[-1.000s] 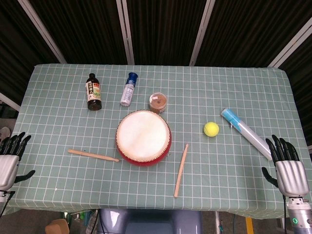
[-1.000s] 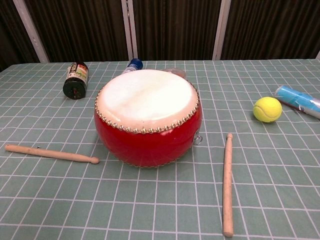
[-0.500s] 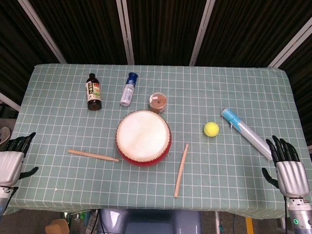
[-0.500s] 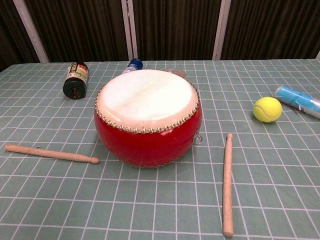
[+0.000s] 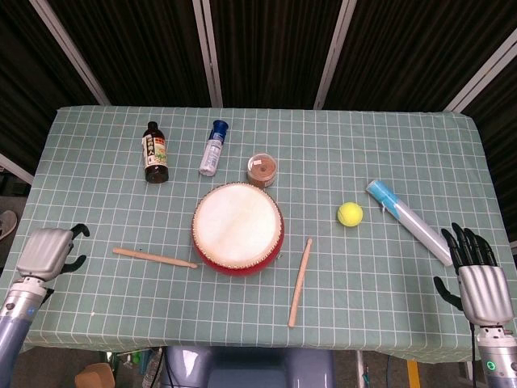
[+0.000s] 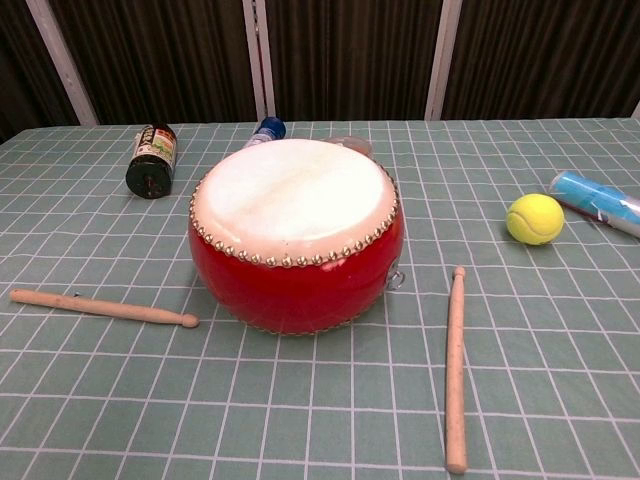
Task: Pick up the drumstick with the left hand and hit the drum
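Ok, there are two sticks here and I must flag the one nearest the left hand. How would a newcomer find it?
Start at the red drum in the middle of the table. The drumstick lies flat to its left, its tip nearly reaching the drum's base, between the drum and the left hand. The other stick, right of the drum, runs nearly front to back.

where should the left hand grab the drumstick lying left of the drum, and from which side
Grip the left drumstick on its plain shaft near the butt end, which lies closest to the left hand. Come down from above: it lies flat on the table, so fingers probably must close across the shaft. Its beaded tip points at the drum.
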